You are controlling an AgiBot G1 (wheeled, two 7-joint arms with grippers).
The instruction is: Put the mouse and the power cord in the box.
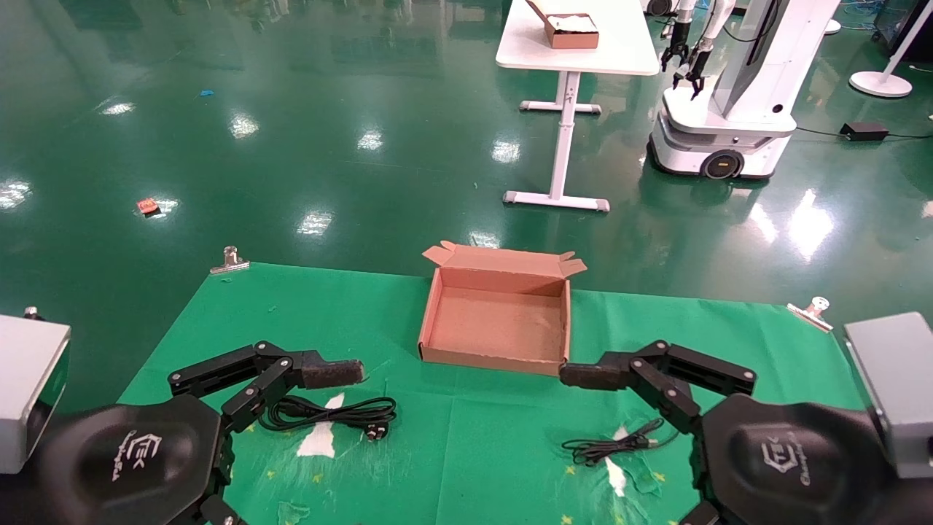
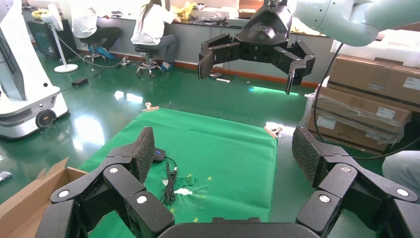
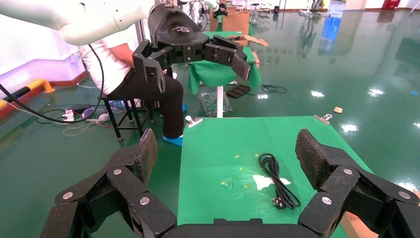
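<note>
While both claws hover spread wide and empty, the power cord lies lengthwise just under the left gripper, mouse near the right gripper, box centre frame.

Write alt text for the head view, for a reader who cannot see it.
An open, empty cardboard box sits at the far middle of a green-covered table, with the left gripper and right gripper held open at either side of it. The coiled power cord lies below the left gripper; the mouse's thin cable lies by the right one, the mouse itself hidden.
</note>
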